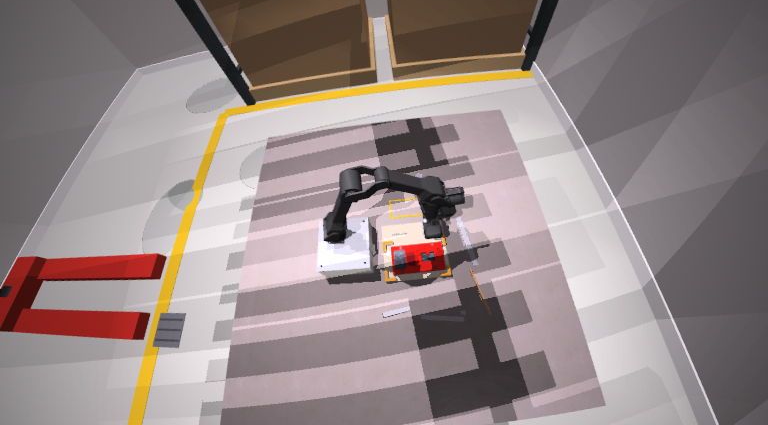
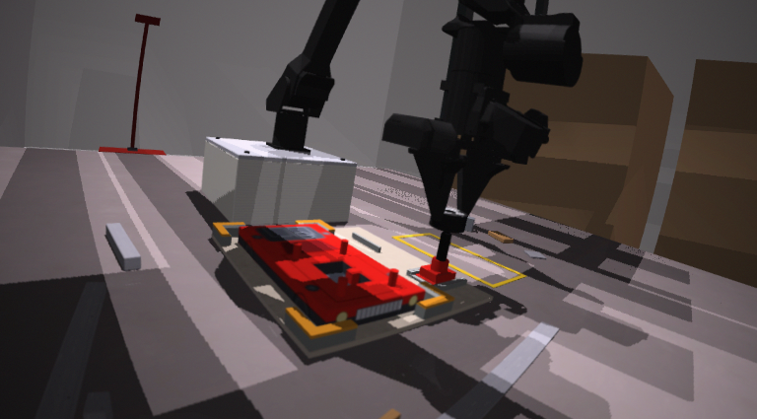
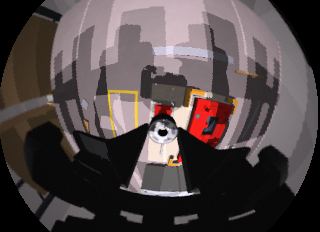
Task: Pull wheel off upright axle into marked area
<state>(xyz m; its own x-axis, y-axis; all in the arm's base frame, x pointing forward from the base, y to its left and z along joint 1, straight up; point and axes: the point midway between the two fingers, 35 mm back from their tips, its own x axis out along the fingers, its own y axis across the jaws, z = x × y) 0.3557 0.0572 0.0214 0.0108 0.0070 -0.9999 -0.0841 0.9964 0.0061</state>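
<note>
The wheel (image 2: 447, 222) (image 3: 154, 135), dark with a silvery face, is level between my fingertips. My gripper (image 2: 449, 214) (image 3: 162, 128) is shut on it, pointing down. The upright black axle (image 2: 444, 246) stands on a red block (image 2: 437, 272) directly below the wheel. The wheel is at or just above the axle's tip; whether they touch is too small to tell. The marked area, a yellow outline (image 1: 390, 209) (image 2: 485, 258) (image 3: 123, 92), lies on the table beside the axle's board, partly hidden by the arm in the top view.
A red car body (image 1: 419, 268) (image 2: 279, 257) (image 3: 198, 123) with short upright pegs sits between orange-topped corner brackets (image 2: 317, 326) on the board (image 2: 474, 299). The arm's white base (image 2: 326, 191) is behind. A grey bar (image 2: 123, 247), a long grey strip (image 2: 518, 360) and a small orange block (image 2: 501, 236) lie around.
</note>
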